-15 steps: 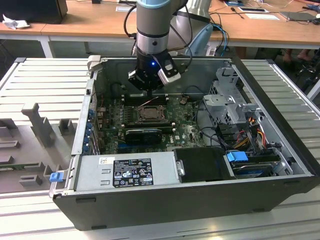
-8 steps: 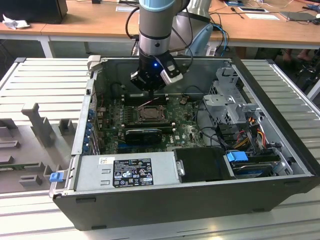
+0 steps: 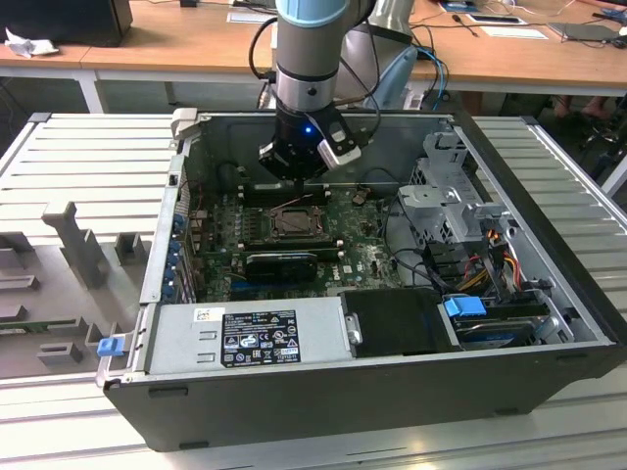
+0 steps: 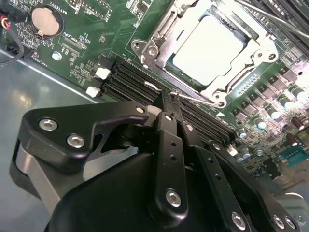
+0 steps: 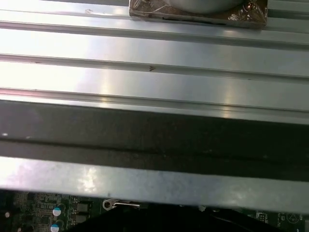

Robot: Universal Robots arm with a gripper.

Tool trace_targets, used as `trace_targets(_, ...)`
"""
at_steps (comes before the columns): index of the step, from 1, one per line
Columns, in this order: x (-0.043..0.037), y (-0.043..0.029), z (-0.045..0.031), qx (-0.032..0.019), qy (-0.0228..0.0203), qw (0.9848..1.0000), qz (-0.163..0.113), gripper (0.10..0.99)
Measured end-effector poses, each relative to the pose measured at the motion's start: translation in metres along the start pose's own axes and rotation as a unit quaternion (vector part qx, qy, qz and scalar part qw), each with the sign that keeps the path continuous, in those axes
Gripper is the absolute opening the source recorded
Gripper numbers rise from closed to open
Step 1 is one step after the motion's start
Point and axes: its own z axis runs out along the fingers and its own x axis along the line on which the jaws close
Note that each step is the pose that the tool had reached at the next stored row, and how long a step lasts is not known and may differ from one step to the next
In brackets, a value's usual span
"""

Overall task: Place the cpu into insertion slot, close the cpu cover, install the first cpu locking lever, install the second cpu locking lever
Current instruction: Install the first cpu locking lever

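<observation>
The arm's gripper (image 3: 299,157) hangs inside the open case (image 3: 549,323), just above the board (image 3: 362,257), near the slot's far edge. In the second wrist view the gripper (image 4: 170,99) has its jaws closed together, holding nothing, their tips beside a thin lever (image 4: 193,98) at the cover's edge. The cpu (image 4: 208,45) lies flat in the slot (image 4: 166,62), with the cover (image 4: 231,77) lowered around it. The case stands on a ribbed metal table (image 3: 88,157).
</observation>
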Motion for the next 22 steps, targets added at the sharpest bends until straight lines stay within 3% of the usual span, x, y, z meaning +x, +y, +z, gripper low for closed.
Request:
trace_targets(13, -0.0088, -0.0022, 0.0122, 0.0000, 0.0000, 1.0000, 0.000, 0.106)
trace_targets(22, -0.0090, -0.0040, 0.0161, 0.0000, 0.0000, 1.0000, 0.000, 0.106)
